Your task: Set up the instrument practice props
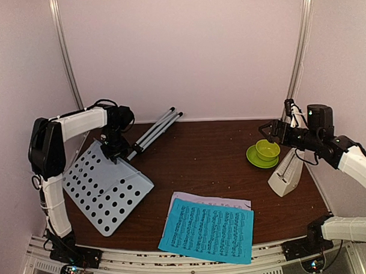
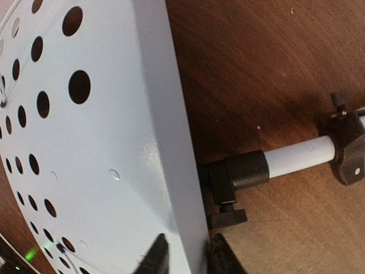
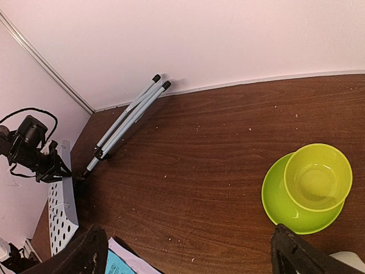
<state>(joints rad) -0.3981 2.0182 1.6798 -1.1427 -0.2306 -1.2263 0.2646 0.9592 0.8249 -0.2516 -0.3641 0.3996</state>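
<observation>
Gripping the music-stand desk by its edge

My left claw (image 2: 188, 258) is clamping the far edge of the perforated desk (image 1: 106, 188) at the left of the table (image 1: 201, 154), its folded legs (image 1: 156, 131) pointing toward the back wall; my right claw (image 3: 188, 260) is hanging wide open near the green cup (image 3: 317, 177).

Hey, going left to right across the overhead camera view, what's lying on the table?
Perforated music-stand desk → folded tripod legs → cyan music sheet → lime-green cup on its saucer → cream metronome.
</observation>
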